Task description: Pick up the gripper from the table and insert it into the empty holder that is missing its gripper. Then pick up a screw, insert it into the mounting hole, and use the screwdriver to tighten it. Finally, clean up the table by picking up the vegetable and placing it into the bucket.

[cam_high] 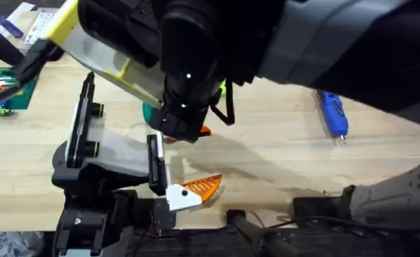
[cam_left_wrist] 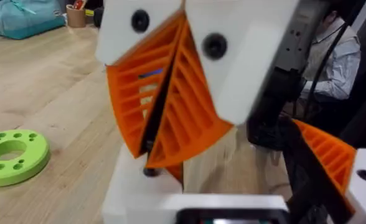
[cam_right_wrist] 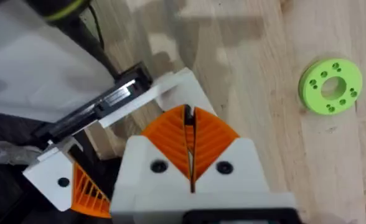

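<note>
Your right gripper (cam_right_wrist: 188, 116) had its orange pads pressed together at frame centre — around what, I could not tell — while the screwdriver (cam_high: 333, 114) lay upper right, so pushing lower risked knocking the white holder (cam_right_wrist: 169, 85).

Pale wooden tabletop (cam_high: 281, 143), teal bag (cam_left_wrist: 24, 17) at far edge, small cup (cam_left_wrist: 76, 15) beside it

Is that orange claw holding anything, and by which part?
Cannot tell. The right gripper is pinched shut; a tiny dark bit shows at its tips.
</note>
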Robot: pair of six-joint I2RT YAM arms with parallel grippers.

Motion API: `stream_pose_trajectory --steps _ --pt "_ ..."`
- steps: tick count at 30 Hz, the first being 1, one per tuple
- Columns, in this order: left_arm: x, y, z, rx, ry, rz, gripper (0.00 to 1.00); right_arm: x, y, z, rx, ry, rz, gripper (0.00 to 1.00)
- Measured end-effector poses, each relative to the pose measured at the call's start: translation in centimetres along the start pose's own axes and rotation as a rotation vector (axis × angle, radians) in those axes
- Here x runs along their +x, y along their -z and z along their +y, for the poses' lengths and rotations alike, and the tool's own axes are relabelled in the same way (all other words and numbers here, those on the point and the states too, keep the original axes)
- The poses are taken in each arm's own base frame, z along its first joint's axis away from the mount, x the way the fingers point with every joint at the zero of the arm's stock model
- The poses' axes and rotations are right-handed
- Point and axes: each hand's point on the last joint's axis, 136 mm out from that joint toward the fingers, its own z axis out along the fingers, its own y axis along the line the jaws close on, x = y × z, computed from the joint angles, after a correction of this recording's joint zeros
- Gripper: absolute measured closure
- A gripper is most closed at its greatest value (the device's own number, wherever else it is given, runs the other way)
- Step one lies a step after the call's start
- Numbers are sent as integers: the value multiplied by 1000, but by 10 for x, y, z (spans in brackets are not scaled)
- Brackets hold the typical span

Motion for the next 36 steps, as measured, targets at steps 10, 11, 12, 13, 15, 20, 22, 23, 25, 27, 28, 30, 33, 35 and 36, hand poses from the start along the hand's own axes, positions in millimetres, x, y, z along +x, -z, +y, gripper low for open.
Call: stream_pose_trajectory --steps 10,11,12,13,15,20,22,23,25,27,28,30,33,35,36 --pt "0 0 0 0 -1 0 15 0 -1 0 0 0 3 991" --pt "0 0 0 0 -1 0 15 0 -1 0 0 0 3 991" --pt "0 0 0 0 0 0 15 0 -1 0 0 0 3 991" --pt "0 0 0 0 0 0 15 0 -1 0 0 0 3 991" --pt "0 0 0 0 0 0 15 0 -1 0 0 0 3 991" --pt "0 0 0 0 0 0 15 0 -1 0 0 0 2 991" --pt "0 0 0 0 0 0 15 0 -2 0 0 0 2 991" --pt "0 0 0 0 0 0 15 0 -3 0 0 0 2 991" --pt "0 0 0 0 3 0 15 1 -6 0 -2 -1 6 991" --pt "0 0 0 0 13 0 15 2 -8 0 -4 -1 8 991" --pt "0 0 0 -1 17 0 15 2 -9 0 -4 -1 7 991" --pt "0 0 0 -2 21 0 15 2 -9 0 -5 -1 7 991" --pt "0 0 0 -1 24 0 14 2 -9 0 -4 -7 7 837" --pt "0 0 0 0 24 0 14 2 -10 0 0 -8 9 658" --pt "0 0 0 0 24 0 14 3 -10 -1 0 -9 10 603"
